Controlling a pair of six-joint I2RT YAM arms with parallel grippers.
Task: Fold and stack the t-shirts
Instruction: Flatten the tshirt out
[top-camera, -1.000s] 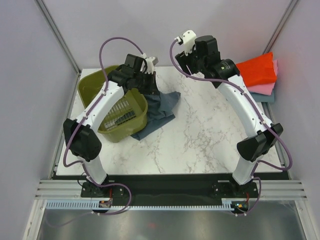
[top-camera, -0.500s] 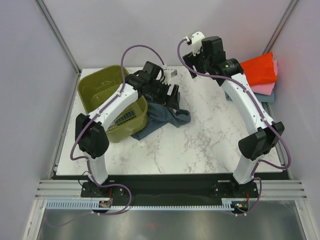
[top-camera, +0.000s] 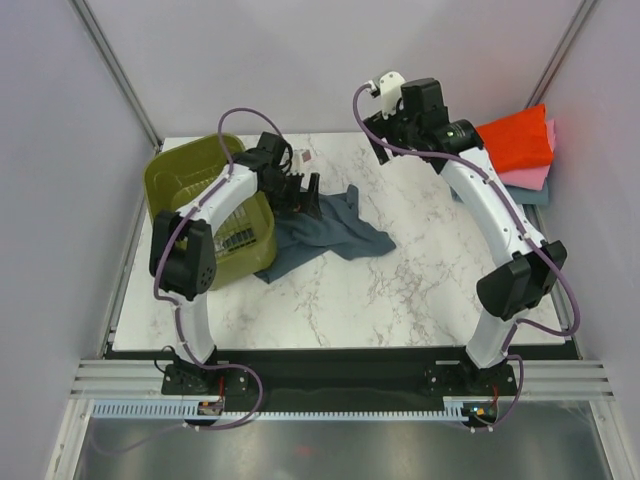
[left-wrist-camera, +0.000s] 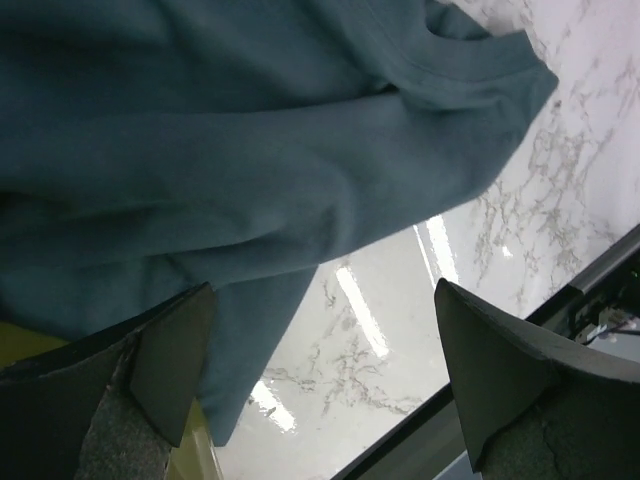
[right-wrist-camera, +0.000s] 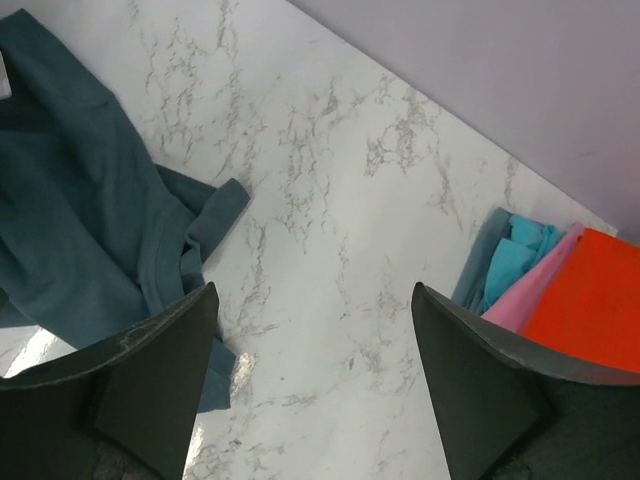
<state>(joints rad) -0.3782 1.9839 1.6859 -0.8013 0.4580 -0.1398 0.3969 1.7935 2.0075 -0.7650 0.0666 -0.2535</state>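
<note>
Step in hand: probably laying the slate blue-grey cloth t-shirt (top-camera: 330, 232) out flat on the white marbled tabletop (top-camera: 420, 290). No fold shows in it yet.
Shirt: a crumpled spread, with its left edge against the olive-green plastic basket (top-camera: 195, 190) and the rest trailing toward the middle of the tabletop.
Left side: the left fingers (left-wrist-camera: 170, 370) are spread wide and hold nothing. They hang just over the basket-side end of the shirt, with the cloth beneath rather than between them.
Right side: the right fingers (right-wrist-camera: 150, 390) are spread wide and empty, raised over bare tabletop between the shirt and the stack.
Stack: the folded red-orange t-shirt (top-camera: 515, 140) lies on the folded pink t-shirt (top-camera: 533, 178) and the folded teal blue t-shirt (top-camera: 535, 196) at the far right corner.
Next move: likely calls for each arm to pinch an edge and draw the shirt flat, clear of the basket.
</note>
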